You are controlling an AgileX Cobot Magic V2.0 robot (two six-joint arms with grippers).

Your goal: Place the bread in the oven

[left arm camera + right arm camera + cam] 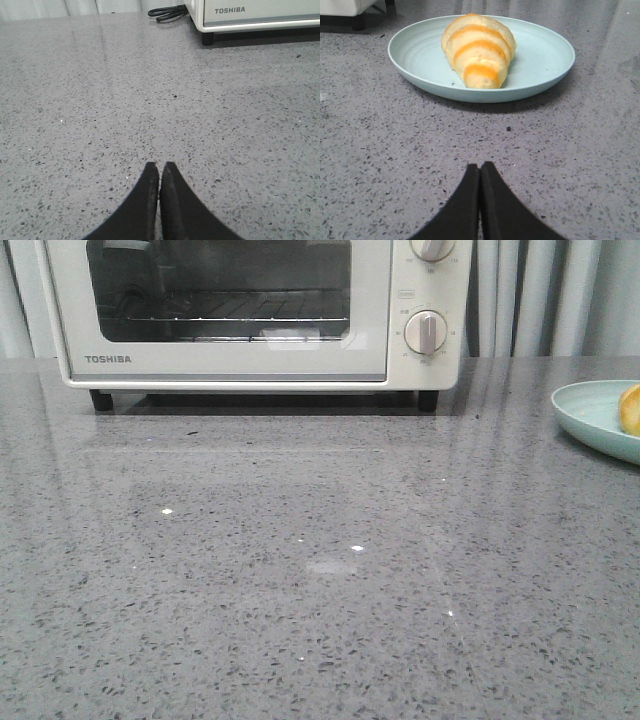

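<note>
The cream-white TOSHIBA oven stands at the back of the grey table with its glass door closed; a corner of it shows in the left wrist view. The golden bread with orange stripes lies on a pale blue plate; in the front view only its edge shows on the plate at the far right. My left gripper is shut and empty over bare table, well short of the oven. My right gripper is shut and empty, a short way in front of the plate.
A black power cord lies coiled beside the oven's left side. Two round knobs sit on the oven's right front. Grey curtains hang behind the table. The plate runs off the front view's right edge.
</note>
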